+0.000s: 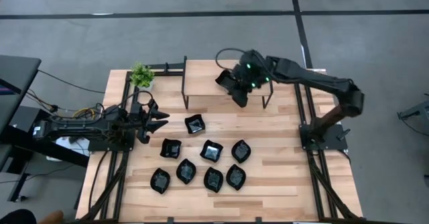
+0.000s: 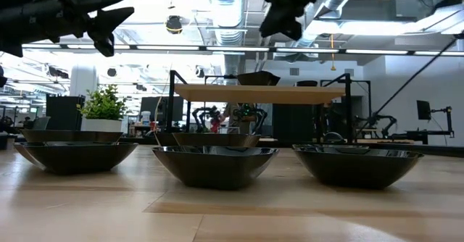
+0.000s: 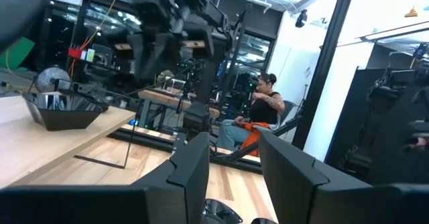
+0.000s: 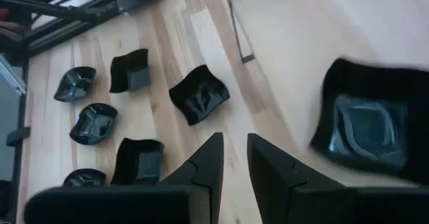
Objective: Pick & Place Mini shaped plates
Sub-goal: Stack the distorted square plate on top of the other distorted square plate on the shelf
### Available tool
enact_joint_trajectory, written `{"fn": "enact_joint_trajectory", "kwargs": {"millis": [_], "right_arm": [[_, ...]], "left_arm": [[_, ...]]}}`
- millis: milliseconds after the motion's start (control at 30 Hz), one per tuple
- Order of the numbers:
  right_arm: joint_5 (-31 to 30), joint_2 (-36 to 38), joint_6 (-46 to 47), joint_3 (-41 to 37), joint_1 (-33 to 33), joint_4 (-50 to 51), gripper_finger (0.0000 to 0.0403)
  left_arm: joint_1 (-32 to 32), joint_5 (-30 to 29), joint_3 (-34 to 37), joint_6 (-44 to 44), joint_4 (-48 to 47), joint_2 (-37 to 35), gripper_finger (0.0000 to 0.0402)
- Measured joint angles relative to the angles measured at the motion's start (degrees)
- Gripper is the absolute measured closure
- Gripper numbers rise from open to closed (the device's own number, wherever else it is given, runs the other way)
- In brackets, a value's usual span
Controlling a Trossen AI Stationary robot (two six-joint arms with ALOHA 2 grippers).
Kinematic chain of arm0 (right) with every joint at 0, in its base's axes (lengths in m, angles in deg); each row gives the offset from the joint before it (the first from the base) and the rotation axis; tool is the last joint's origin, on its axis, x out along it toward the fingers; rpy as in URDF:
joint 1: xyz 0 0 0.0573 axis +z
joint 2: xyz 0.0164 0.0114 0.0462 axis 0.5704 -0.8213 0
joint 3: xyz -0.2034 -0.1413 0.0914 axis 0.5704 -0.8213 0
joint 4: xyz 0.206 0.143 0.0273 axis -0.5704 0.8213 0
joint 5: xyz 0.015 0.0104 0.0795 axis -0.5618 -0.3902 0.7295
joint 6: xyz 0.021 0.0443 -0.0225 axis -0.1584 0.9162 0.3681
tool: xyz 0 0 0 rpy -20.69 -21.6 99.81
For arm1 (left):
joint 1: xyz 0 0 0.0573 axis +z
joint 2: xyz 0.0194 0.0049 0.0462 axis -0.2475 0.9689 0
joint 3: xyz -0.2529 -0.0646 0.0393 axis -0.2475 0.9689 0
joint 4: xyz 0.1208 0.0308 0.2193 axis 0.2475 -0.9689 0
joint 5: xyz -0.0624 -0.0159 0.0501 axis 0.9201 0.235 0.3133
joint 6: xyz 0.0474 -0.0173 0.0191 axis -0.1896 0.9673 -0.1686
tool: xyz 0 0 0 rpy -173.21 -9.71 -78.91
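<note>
Pincer [image 1: 239,96] of the right arm (reaching inward) hovers above shelf [image 1: 208,83].

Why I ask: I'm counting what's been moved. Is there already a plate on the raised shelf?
Yes: the right wrist view shows a black plate resting on the shelf, near the right gripper.

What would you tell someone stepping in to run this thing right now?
Left gripper: open, empty, raised at the table's left side.
Right gripper: open, empty, above the shelf.
Plates: two sit on the shelf; eight lie on the table.
Done: apparently two plates shelved.
Left: probably moving the other eight.
</note>
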Motion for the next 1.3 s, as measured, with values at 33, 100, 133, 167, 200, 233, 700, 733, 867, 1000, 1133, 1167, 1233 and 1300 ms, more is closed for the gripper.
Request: {"fn": "enact_joint_trajectory", "kwargs": {"millis": [33, 100, 133, 167, 200, 233, 700, 733, 867, 1000, 1133, 1167, 1233, 1300], "right_arm": [[-0.7, 1.5, 0.9, -2.6, 0.6, -1.2, 0.0340], [-2.5, 4.7, 2.9, -7.7, 2.0, -3.9, 0.0340], [-3.3, 6.4, 3.9, -10.1, 2.6, -5.5, 0.0340], [-4.0, 8.1, 4.8, -12.6, 3.3, -7.3, 0.0340], [-4.7, 9.7, 5.7, -14.9, 3.9, -9.2, 0.0340], [-5.3, 11.3, 6.6, -17.3, 4.6, -11.3, 0.0340], [-7.9, 33.3, 12.2, -39.7, 6.6, -27.2, 0.0340], [-7.9, 34.8, 12.2, -40.7, 6.6, -27.9, 0.0340], [-7.9, 40.9, 12.7, -44.8, 6.6, -29.4, 0.0340], [-7.9, 46.5, 13.3, -49.1, 6.6, -32.1, 0.0340], [-7.9, 51.4, 14.3, -53.1, 6.6, -35.3, 0.0340], [-7.9, 52.4, 14.3, -54.0, 6.6, -36.1, 0.0340], [-7.9, 54.1, 14.5, -55.1, 6.6, -36.9, 0.0340], [-7.9, 55.3, 14.6, -55.6, 6.6, -37.2, 0.0340]], "left_arm": [[0.0, 0.0, -0.7, 0.0, -0.6, 0.1, 0.0270], [0.0, 0.0, -2.6, -0.2, -1.7, 1.1, 0.0270], [0.0, 0.0, -3.8, -0.2, -2.7, 1.8, 0.0270], [0.0, 0.1, -5.3, -0.2, -4.3, 2.8, 0.0270], [0.0, 0.6, -6.7, -0.5, -6.0, 4.1, 0.0270], [0.0, 1.7, -8.3, -0.7, -8.5, 5.4, 0.0270], [0.0, 6.4, -32.3, -0.2, -42.1, 25.0, 0.0270], [0.0, 6.4, -33.7, -0.2, -43.7, 26.4, 0.0270], [0.0, 6.4, -37.1, 3.1, -45.2, 31.5, 0.0270], [0.2, 6.4, -39.1, 6.5, -45.2, 36.6, 0.0270], [0.8, 6.4, -39.3, 7.1, -45.3, 40.9, 0.0270], [0.8, 6.4, -39.3, 7.1, -45.2, 41.7, 0.0270], [0.8, 6.4, -39.3, 7.2, -44.9, 43.0, 0.0270], [0.8, 6.4, -39.3, 7.3, -44.8, 43.8, 0.0270]]}}
